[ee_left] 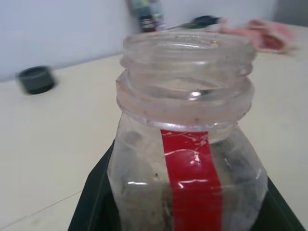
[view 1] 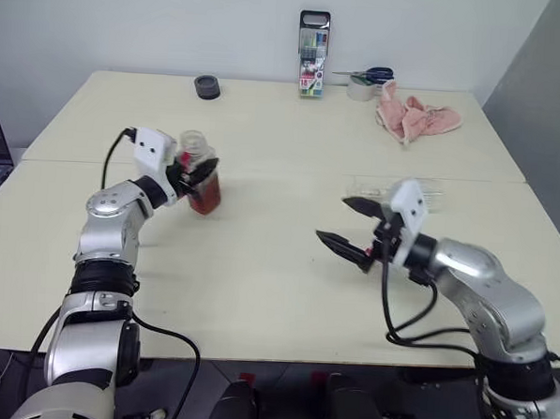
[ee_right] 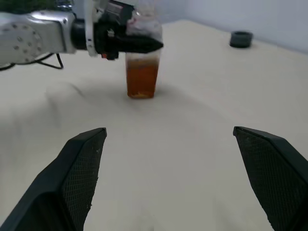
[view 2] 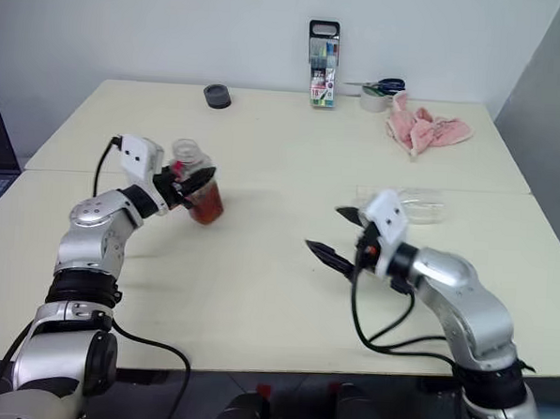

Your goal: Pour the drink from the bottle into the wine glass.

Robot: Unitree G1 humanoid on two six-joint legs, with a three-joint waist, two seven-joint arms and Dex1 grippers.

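Bottle (view 1: 203,179) in left tool (view 1: 199,172), mid-table; right tool (view 1: 351,224) wide open.

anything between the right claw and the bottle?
Nothing. In the right wrist view, only bare tabletop lies between the open right claw and the bottle, which the left claw holds.

1. Bottle (view 1: 199,171): clear plastic, uncapped, red vertical label strip, upright on the table's left half.
2. Drink (ee_right: 142,81): amber liquid filling the bottle's lower part.
3. Wine glass (view 2: 414,205): clear, apparently lying on its side, right half.
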